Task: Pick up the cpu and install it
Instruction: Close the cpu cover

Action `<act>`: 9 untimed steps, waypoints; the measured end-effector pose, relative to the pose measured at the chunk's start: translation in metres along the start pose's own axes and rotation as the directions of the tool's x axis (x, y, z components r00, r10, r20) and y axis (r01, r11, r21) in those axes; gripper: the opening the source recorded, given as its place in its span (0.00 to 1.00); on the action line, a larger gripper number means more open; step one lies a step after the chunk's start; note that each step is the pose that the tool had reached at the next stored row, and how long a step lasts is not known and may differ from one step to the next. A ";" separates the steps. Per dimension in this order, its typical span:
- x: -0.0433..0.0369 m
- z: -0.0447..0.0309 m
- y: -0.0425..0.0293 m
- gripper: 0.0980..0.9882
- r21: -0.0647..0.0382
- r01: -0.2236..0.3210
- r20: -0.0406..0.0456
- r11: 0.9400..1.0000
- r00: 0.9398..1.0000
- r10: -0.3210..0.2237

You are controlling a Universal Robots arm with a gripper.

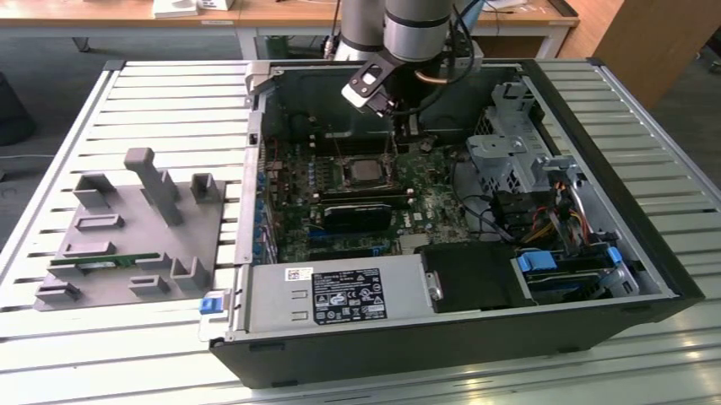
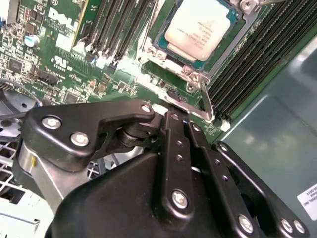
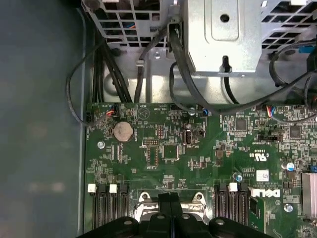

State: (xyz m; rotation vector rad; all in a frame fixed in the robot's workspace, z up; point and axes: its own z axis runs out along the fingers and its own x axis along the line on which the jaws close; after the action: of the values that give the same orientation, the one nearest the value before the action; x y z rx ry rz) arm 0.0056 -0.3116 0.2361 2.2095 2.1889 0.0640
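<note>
The cpu (image 1: pixel 363 171), a silver-topped square chip with a green rim, lies in its metal-framed socket on the green motherboard (image 1: pixel 423 215) inside the open computer case. In the second wrist view the cpu (image 2: pixel 200 27) sits flat within the socket frame, and a thin metal lever (image 2: pixel 204 101) runs along one side. My gripper (image 1: pixel 403 135) hangs just beyond the socket toward the case's far wall, slightly to the exterior view's right of the chip. Its black fingers (image 3: pixel 170 201) are pressed together with nothing between them, and the fingers (image 2: pixel 174 130) stand apart from the cpu.
Empty memory slots (image 2: pixel 119 25) flank the socket. A metal drive cage (image 3: pixel 225 34) and black cables (image 3: pixel 178 74) stand near the board's edge, beside a coin battery (image 3: pixel 123 132). The power supply (image 1: pixel 338 295) fills the case's near side. A grey fixture (image 1: pixel 124 245) lies at the exterior view's left.
</note>
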 end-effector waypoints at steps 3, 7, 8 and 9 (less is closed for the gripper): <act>0.0000 0.0017 -0.0020 0.01 0.000 0.000 0.000 1.000 1.000 0.000; -0.0001 0.0049 -0.0043 0.01 0.000 0.000 0.000 1.000 1.000 0.000; -0.0001 0.0055 -0.0052 0.01 0.000 0.000 0.000 1.000 1.000 0.000; -0.0001 0.0059 -0.0063 0.01 0.000 0.000 0.000 1.000 1.000 0.000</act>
State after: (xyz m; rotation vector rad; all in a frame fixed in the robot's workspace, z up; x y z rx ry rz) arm -0.0004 -0.3116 0.2298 2.2095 2.1890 0.0640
